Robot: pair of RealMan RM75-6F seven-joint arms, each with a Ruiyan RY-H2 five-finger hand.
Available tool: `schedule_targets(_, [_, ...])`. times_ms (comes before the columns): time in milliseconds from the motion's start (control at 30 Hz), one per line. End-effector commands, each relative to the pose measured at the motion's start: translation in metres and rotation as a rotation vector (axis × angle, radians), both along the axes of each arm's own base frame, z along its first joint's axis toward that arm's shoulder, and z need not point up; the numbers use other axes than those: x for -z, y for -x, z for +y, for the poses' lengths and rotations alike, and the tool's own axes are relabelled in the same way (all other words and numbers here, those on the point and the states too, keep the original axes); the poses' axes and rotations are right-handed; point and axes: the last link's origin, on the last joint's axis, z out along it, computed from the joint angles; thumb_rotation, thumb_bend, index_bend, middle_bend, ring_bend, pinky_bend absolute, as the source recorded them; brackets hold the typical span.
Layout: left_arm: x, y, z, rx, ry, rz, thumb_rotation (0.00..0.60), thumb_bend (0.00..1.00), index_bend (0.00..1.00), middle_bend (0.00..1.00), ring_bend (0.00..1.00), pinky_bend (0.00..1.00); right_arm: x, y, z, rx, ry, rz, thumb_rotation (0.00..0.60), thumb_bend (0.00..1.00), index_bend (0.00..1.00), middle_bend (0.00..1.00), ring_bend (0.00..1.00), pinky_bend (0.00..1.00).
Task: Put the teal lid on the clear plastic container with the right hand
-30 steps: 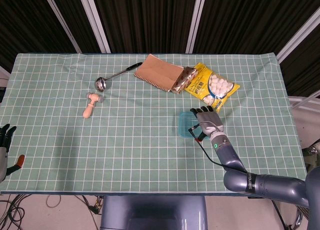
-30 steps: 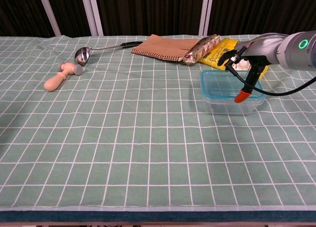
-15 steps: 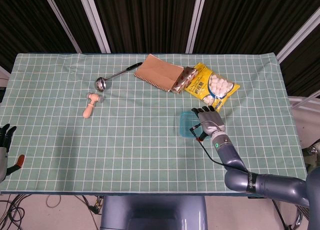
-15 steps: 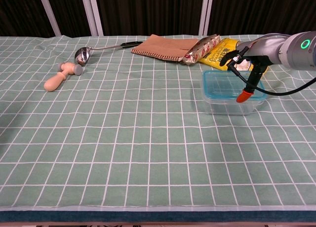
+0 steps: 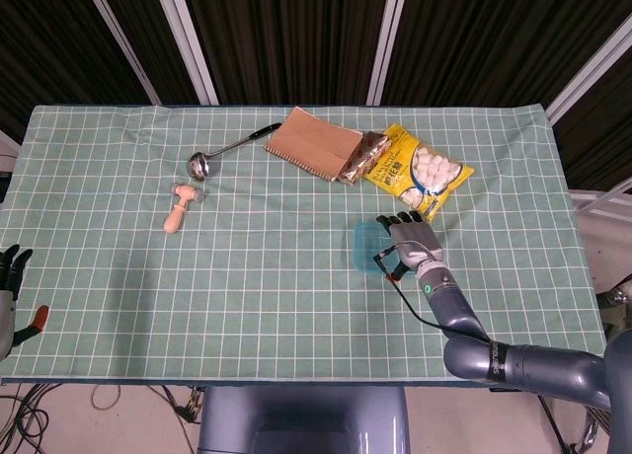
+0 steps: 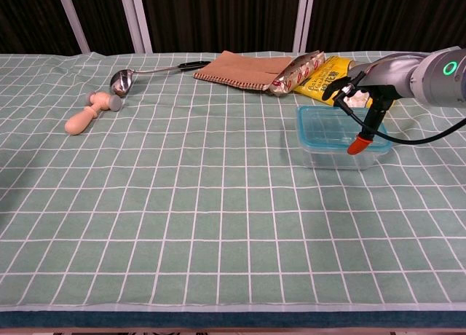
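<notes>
The clear plastic container (image 6: 329, 157) stands right of the table's middle, and the teal lid (image 6: 328, 124) lies on top of it. My right hand (image 6: 362, 95) spans the lid's right part, fingers at the far rim and the red-tipped thumb (image 6: 354, 146) down at the near rim, gripping it. In the head view the right hand (image 5: 413, 243) covers most of the lid (image 5: 364, 245), so only its left strip shows. My left hand (image 5: 10, 286) hangs off the table's left edge, fingers apart and holding nothing.
Behind the container lie a yellow marshmallow bag (image 5: 417, 174), a snack packet (image 5: 361, 158) and a brown notebook (image 5: 312, 142). A metal ladle (image 5: 213, 156) and a small wooden mallet (image 5: 179, 206) lie at the far left. A green checked cloth (image 5: 257, 296) covers the table.
The right hand, lid and container have hardly moved. The thumb tip sits a little lower at the near rim. The left hand has not moved.
</notes>
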Motion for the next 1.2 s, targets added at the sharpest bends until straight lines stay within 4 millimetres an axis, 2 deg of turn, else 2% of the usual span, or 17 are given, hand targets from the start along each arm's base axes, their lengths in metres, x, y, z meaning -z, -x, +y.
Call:
schedule_targets(33, [0.0000, 0.0000, 0.0000, 0.000, -0.001, 0.000, 0.600, 0.33, 0.08, 0.00, 0.00, 0.00, 0.0006, 0.0005, -0.0002, 0.003, 0.000, -0.002, 0.600, 0.34, 0.13, 0.48, 0.09, 0.00])
schedule_targets(1200, [0.0002, 0.0003, 0.0000, 0.000, -0.001, 0.002, 0.600, 0.33, 0.08, 0.00, 0.00, 0.00, 0.0083, 0.0037, -0.0004, -0.007, -0.012, -0.019, 0.600, 0.35, 0.13, 0.48, 0.09, 0.00])
